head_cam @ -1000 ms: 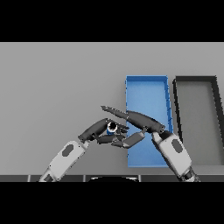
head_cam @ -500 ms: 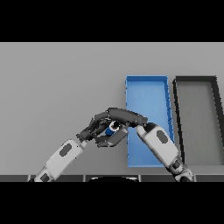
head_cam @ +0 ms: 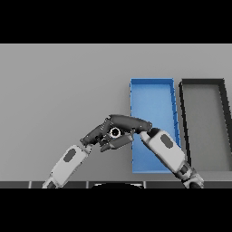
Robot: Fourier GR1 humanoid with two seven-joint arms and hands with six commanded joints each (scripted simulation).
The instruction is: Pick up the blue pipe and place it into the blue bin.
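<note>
Blue pipe [head_cam: 115, 132] sits pinched between the curled left hand [head_cam: 100, 134] and right hand [head_cam: 129, 123].

Two bins (one blue bin [head_cam: 153, 97], one black bin [head_cam: 203, 118]), two hands, one pipe [head_cam: 115, 132].

The grey table [head_cam: 59, 86] is looking matt and smooth; the blue bin [head_cam: 152, 93] and dark bin [head_cam: 204, 108] are looking like smooth, matt plastic, the arms' shells faintly glossy
</note>
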